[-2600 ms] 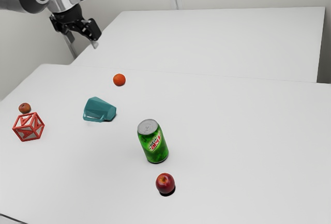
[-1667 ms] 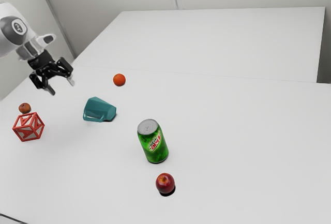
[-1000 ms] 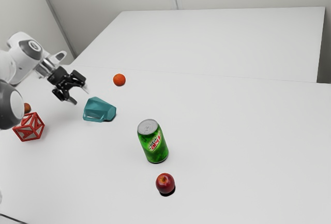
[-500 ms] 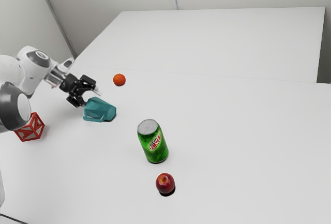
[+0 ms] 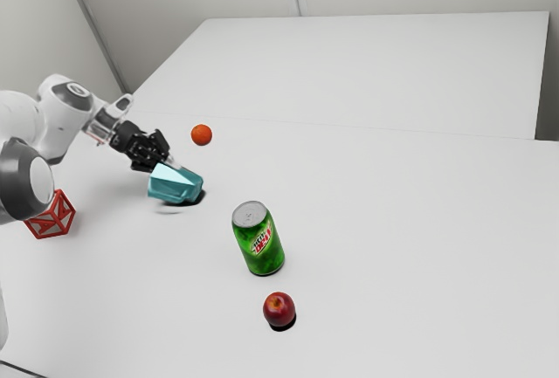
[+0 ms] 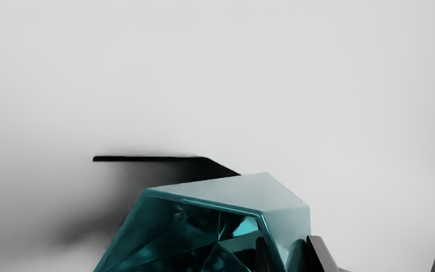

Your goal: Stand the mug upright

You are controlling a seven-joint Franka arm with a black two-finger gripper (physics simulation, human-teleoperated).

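Displaced slightly toward the exterior view's right since the preceding frame, the teal mug (image 5: 177, 188) is also turned, and the gripper (image 5: 171, 165) has advanced with it. The gripper is closed on the mug's wall, one finger (image 6: 263, 258) inside the mouth and the other against the outside. The mug is on its side, mouth facing the gripper. An orange (image 5: 202, 134) lies beyond it; a green can (image 5: 258, 247) stands upright, with a red apple (image 5: 279, 308) near its base. The arm (image 5: 65, 120) partly hides a red-framed polyhedron (image 5: 55, 217).

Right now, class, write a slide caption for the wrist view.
Fingers gripping the wall of the teal mug, its dark inside showing.
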